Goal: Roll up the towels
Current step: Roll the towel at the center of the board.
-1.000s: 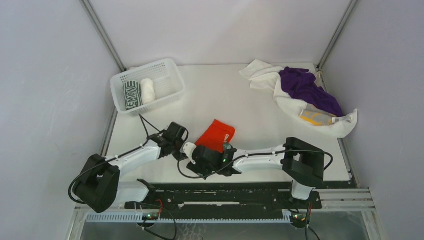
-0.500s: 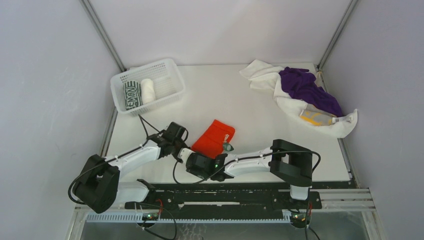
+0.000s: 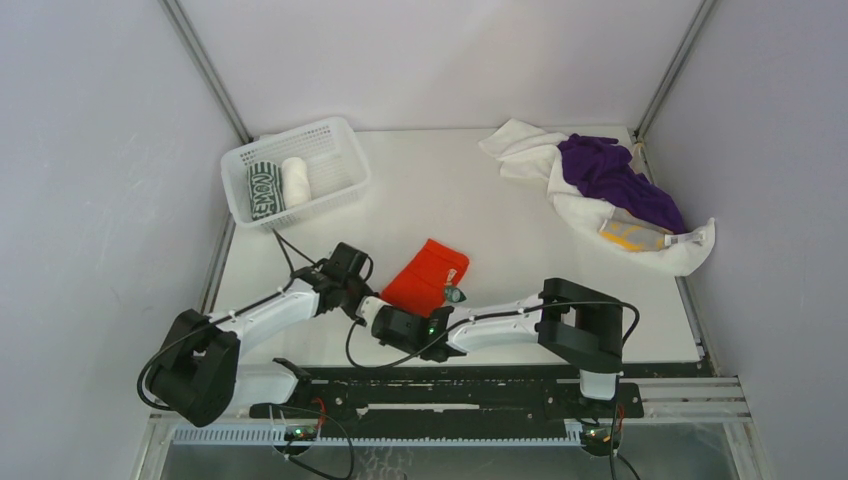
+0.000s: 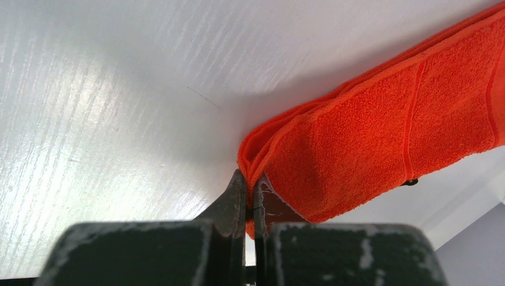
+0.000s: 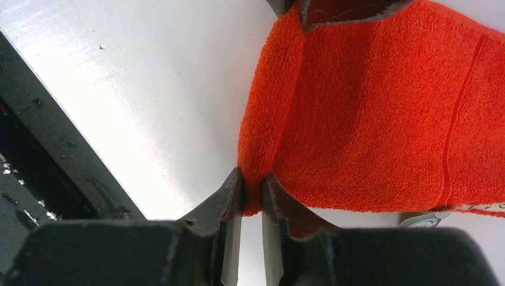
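A folded orange-red towel [image 3: 432, 272] lies flat on the white table [image 3: 480, 215] in front of both arms. My left gripper [image 3: 371, 291] is shut on the towel's near left corner [image 4: 256, 164], with cloth pinched between its tips [image 4: 250, 186]. My right gripper [image 3: 388, 304] sits just beside it, jaws closed on the towel's near edge [image 5: 256, 173], with a fold of cloth between the fingers [image 5: 253, 186]. The towel [image 5: 369, 113] spreads away from both grippers. More towels lie in a pile at the back right: white [image 3: 527, 148], purple [image 3: 612, 176] and yellow-and-grey patterned [image 3: 632, 236].
A white mesh basket [image 3: 335, 135] at the back left holds a rolled dark green-and-white towel [image 3: 264, 190] and a rolled white one [image 3: 295, 182]. A small grey tag [image 3: 455, 293] sticks out at the orange towel's near right corner. The black rail [image 3: 450, 385] runs along the near edge.
My right arm has slid left along the near edge of the orange-red towel and its jaws have closed on the cloth. The left gripper has kept its grip and place.
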Motion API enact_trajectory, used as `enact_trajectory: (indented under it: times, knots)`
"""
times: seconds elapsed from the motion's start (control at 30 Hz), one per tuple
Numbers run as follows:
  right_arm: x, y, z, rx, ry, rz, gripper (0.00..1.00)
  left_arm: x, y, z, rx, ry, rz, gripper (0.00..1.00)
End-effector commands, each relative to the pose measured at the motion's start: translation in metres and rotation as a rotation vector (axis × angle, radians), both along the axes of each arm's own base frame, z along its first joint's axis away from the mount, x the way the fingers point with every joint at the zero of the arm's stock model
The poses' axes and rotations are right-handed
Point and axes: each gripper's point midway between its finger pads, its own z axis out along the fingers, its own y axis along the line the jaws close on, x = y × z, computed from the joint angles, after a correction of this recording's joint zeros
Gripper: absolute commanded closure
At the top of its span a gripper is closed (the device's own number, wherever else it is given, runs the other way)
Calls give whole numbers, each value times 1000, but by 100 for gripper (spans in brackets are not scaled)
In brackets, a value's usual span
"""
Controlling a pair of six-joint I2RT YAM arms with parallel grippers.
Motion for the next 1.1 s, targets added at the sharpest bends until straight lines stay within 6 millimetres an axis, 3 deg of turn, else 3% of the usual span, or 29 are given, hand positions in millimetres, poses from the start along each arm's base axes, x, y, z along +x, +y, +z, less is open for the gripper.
enact_trajectory:
  times: [0.0, 0.1, 0.33, 0.77, 0.83, 1.07]
  knots:
    - [-14, -11, -8, -36, 107, 22, 88, 13, 5, 10, -18, -30, 60, 100]
    - [-25, -2, 6, 71, 237, 56, 99, 15, 15, 9, -6, -29, 95, 100]
    - [-21, 8, 33, 340, 578, 32, 100, 19, 18, 10, -10, -36, 104, 95]
    - [-1, -1, 50, 720, 1079, -92, 100, 29, 27, 51, -22, -228, 97, 38]
    - [7, -3, 51, 770, 1126, -130, 100, 26, 27, 56, -38, -251, 92, 32]
    - [22, -23, 18, 767, 1217, -340, 100, 2, 23, 58, -122, -267, 62, 26]
